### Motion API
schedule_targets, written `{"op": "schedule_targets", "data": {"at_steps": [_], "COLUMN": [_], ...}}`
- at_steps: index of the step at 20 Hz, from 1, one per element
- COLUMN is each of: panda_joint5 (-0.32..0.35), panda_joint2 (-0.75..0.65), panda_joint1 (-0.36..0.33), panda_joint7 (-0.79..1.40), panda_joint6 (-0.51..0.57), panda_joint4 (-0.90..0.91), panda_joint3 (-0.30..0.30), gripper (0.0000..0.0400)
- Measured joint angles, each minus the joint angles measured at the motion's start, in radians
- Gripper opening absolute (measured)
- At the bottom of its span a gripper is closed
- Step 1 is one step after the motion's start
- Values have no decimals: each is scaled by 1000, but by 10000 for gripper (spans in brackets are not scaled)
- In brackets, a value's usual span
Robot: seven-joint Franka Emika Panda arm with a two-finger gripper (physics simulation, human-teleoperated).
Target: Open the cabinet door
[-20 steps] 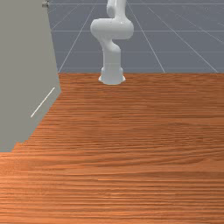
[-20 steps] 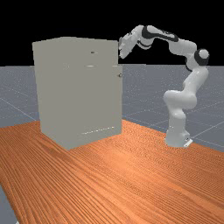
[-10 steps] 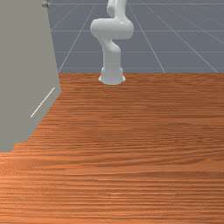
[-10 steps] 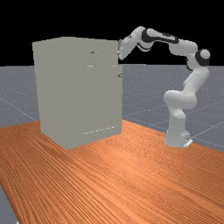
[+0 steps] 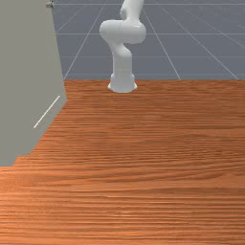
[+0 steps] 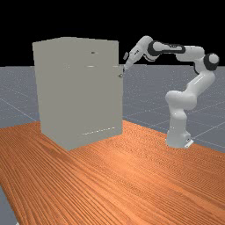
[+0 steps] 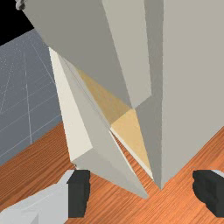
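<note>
1. Front view: the cabinet (image 5: pixel 28 62) stands upright on the table (image 5: pixel 153 158) at the front view's left, its long axis vertical.
2. Far view: its knob (image 6: pixel 121 75) side faces the arm (image 6: pixel 186 94), which arches over and slants down to the gripper (image 6: pixel 125 62), near the knob.
3. Wrist view: the door (image 7: pixel 100 157) stands ajar, angled out from the cabinet near the gripper, whose fingers are wide apart.
</note>
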Motion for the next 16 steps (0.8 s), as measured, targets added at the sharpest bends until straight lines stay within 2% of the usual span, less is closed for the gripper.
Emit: {"op": "schedule_targets", "data": {"at_steps": [3,6,9,11,12,13,14,15,16], "panda_joint5": [-21,-29,-40,-53,-57,-62,-63,-62,-63], "panda_joint2": [-5,-14,6,-1,-4,-6,-3,2,3], "panda_joint1": [-16,-22,-11,-14,-16,-19,-14,-11,-15], "panda_joint7": [-5,-4,-2,15,21,30,43,57,70], "panda_joint6": [52,90,146,190,201,217,241,258,267], "panda_joint4": [-49,-80,-136,-160,-167,-174,-176,-177,-180], "panda_joint3": [7,11,30,70,83,102,127,153,171], "gripper": [385,381,394,289,248,224,321,400,400]}}
